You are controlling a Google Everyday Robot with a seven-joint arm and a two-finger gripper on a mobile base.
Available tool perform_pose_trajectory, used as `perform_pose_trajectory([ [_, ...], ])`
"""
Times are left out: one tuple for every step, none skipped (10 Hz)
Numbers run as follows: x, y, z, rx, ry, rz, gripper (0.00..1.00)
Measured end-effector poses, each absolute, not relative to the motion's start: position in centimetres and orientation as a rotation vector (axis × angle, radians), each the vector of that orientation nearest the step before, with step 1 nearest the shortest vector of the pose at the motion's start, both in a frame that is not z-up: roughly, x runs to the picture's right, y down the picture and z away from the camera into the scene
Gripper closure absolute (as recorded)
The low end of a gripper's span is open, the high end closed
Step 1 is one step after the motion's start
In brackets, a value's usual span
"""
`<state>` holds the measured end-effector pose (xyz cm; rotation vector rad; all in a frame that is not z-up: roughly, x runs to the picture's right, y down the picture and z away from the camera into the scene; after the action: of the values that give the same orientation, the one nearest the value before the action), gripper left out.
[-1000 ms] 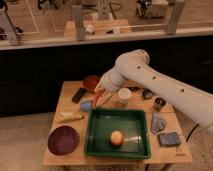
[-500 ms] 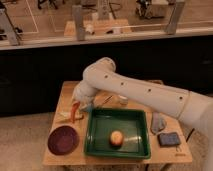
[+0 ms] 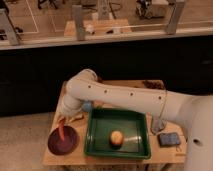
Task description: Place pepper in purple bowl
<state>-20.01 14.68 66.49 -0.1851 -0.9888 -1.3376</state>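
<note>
Pepper (image 3: 61, 131) over purple bowl (image 3: 63, 141), jaws (image 3: 62, 121) indistinct.

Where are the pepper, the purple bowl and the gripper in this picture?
pepper (image 3: 61, 131): camera view, middle of its slim body.
purple bowl (image 3: 69, 145): camera view, bare inner surface.
gripper (image 3: 63, 120): camera view, above the bowl, at the pepper's top.

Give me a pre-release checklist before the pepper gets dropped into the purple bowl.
1. Gripper position: at the table's left end, above the bowl. Ok.
2. Pepper hanging below the gripper, over the purple bowl: ok.
3. Pepper touching the bowl's surface: cannot tell.
4. Bowl fully on the table, near its front left corner: ok.
5. Arm clear of the green tray and the fruit in it: ok.
</note>
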Motion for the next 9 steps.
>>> perform_pose_trajectory([
  [-19.9, 15.2, 66.5, -0.187, -0.994, -1.359, 0.97],
  [-20.0, 15.7, 66.5, -0.189, -0.991, -1.384, 0.90],
  [-20.4, 16.5, 66.5, -0.189, -0.986, -1.424, 0.79],
  [-20.7, 17.3, 66.8, -0.187, -0.973, -1.462, 0.69],
  [-20.8, 18.1, 67.3, -0.191, -0.959, -1.486, 0.59],
  [-20.9, 19.1, 68.0, -0.204, -0.946, -1.506, 0.49],
  [-21.5, 20.6, 69.1, -0.234, -0.936, -1.534, 0.37],
  [-21.9, 21.5, 70.0, -0.257, -0.929, -1.552, 0.29],
  [-22.3, 22.3, 70.6, -0.278, -0.928, -1.567, 0.23],
])
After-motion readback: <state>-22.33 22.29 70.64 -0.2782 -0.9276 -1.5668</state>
